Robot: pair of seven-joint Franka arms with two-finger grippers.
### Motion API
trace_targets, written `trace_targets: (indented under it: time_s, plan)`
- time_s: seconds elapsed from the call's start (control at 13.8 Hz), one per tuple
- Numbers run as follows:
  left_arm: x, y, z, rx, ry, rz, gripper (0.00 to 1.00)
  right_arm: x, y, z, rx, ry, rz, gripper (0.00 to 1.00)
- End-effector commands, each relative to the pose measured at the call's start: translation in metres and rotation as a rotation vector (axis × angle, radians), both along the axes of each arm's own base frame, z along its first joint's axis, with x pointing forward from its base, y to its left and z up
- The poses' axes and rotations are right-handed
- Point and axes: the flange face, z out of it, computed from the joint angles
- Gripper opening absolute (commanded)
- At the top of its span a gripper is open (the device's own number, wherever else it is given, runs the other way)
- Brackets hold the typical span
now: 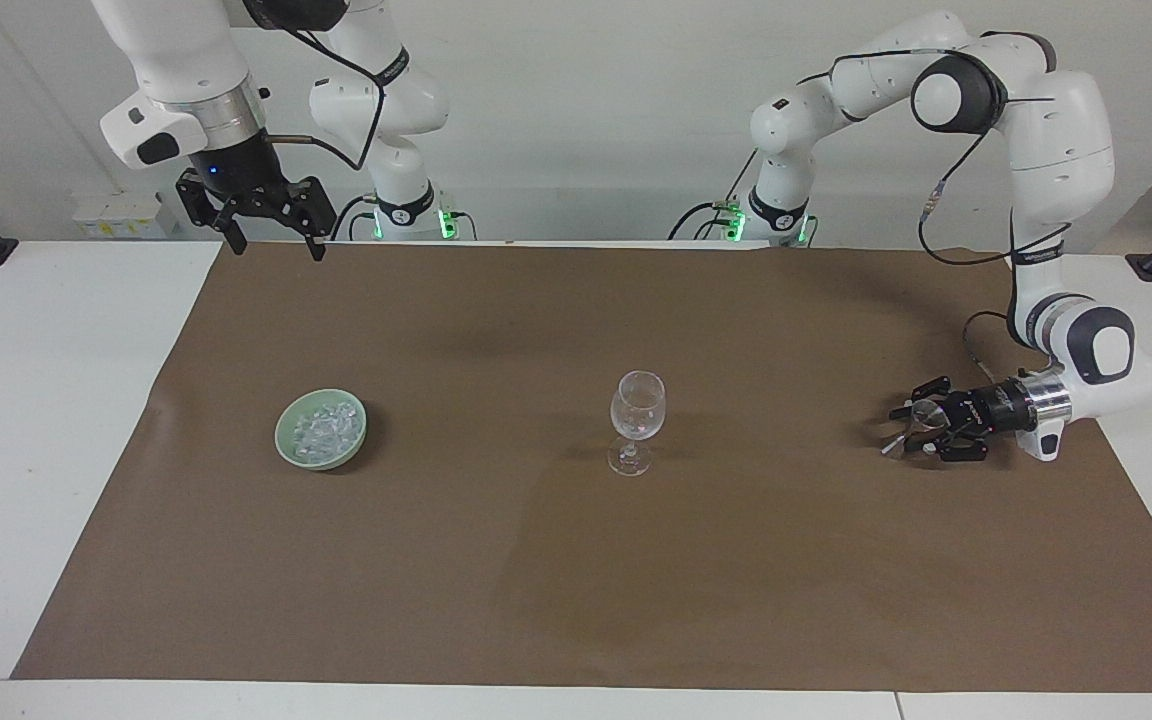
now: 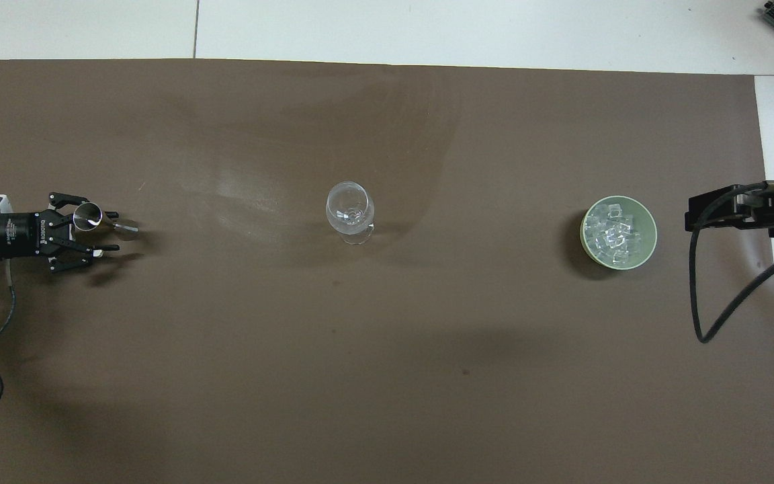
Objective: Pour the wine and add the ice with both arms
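A clear stemmed wine glass (image 1: 637,405) (image 2: 347,208) stands upright mid-mat and looks empty. The ice (image 1: 324,428) (image 2: 612,232) is a heap of clear chunks in a pale green bowl (image 1: 283,443) (image 2: 584,233) toward the right arm's end. At the left arm's end, a small metal jigger (image 1: 914,425) (image 2: 89,216) stands on the mat. My left gripper (image 1: 908,433) (image 2: 115,232) lies level just above the mat, open, one finger on each side of the jigger. My right gripper (image 1: 276,250) hangs open and empty, high over the mat's edge by its base. No wine is in view.
A brown mat (image 1: 576,580) covers most of the white table (image 1: 26,420). The right arm's black cable (image 2: 716,323) loops over the mat's edge beside the bowl. Bare mat lies between the jigger, the glass and the bowl.
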Motion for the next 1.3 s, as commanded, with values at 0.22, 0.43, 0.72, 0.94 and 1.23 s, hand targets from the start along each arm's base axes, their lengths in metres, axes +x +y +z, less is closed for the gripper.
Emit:
trace_targets:
  time_s: [0.22, 0.43, 0.72, 0.94, 1.23]
  plan:
    - [0.0020, 0.0026, -0.0023, -0.026, -0.012, 0.003, 0.54, -0.0061, 0.0003, 0.0002, 0.006, -0.001, 0.012, 1.00]
    - [0.0013, 0.0028, -0.0020, -0.031, -0.013, 0.000, 0.50, -0.0061, 0.0003, 0.0002, 0.006, -0.001, 0.012, 1.00]
    - [0.0013, 0.0032, -0.0022, -0.039, -0.013, 0.005, 0.43, -0.0061, 0.0003, 0.0002, 0.006, -0.001, 0.012, 1.00]
    - [0.0010, 0.0027, -0.0020, -0.042, -0.013, 0.003, 0.40, -0.0061, 0.0003, 0.0002, 0.006, -0.001, 0.012, 1.00]
    - [0.0011, 0.0026, -0.0019, -0.043, -0.015, 0.003, 0.31, -0.0061, 0.0003, 0.0002, 0.006, -0.001, 0.012, 1.00]
